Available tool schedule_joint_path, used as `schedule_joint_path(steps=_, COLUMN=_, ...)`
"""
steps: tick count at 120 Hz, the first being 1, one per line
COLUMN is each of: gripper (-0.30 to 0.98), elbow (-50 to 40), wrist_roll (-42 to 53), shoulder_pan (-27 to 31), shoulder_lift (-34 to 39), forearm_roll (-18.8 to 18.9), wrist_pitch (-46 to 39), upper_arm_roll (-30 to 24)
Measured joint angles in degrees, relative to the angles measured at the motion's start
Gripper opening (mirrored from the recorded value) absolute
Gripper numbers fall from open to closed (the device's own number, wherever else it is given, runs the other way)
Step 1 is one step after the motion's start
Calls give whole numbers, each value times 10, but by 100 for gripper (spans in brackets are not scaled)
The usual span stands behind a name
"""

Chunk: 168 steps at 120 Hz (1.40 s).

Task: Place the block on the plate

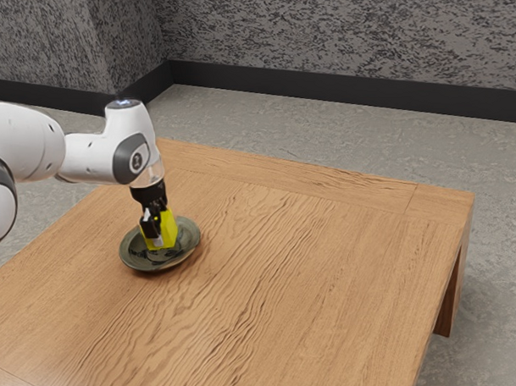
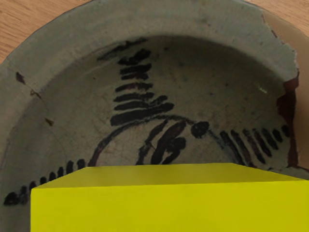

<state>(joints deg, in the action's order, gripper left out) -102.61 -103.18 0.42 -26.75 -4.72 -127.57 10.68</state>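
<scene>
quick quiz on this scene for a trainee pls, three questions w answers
1. Multiple choice: what colour is the block seen against the plate?
a) red
b) yellow
c) blue

2. True or false: the plate is undamaged.

3. Fill in the blank: the plate rests on a table made to look like ____.

Key: 1 b; 2 false (its edge is broken at one side); 3 wood

Mottled walls (image 1: 345, 29), grey floor (image 1: 324, 136), 1 wooden table (image 1: 312, 276)

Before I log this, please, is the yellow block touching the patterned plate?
Cannot tell: the exterior view shows the yellow block over the patterned plate, underside hidden.
</scene>
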Motion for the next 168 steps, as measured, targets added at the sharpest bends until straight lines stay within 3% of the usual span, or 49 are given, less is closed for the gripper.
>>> schedule_joint_path(steps=19, gripper=28, elbow=0, wrist_roll=1, shoulder_pan=0, shoulder_lift=-8, forearm_roll=-1, wrist_pitch=-2, upper_arm_roll=0)
schedule_joint_path(steps=72, gripper=59, elbow=0, wrist_roll=-5, shoulder_pan=-1, shoulder_lift=-8, forearm_roll=1, wrist_pitch=-11, upper_arm_roll=3)
schedule_joint_path(steps=109, gripper=66, elbow=9, wrist_roll=-8, shoulder_pan=-4, shoulder_lift=41, forearm_roll=2, wrist_pitch=2, upper_arm_roll=8)
schedule_joint_path(steps=145, gripper=68, elbow=26, wrist_roll=-1, shoulder_pan=-7, shoulder_lift=146, forearm_roll=1, wrist_pitch=120, upper_arm_roll=-33)
schedule_joint_path(steps=168, gripper=68, elbow=83, wrist_roll=144, shoulder_pan=-5, shoulder_lift=163, forearm_roll=1, wrist_pitch=214, upper_arm_roll=-45)
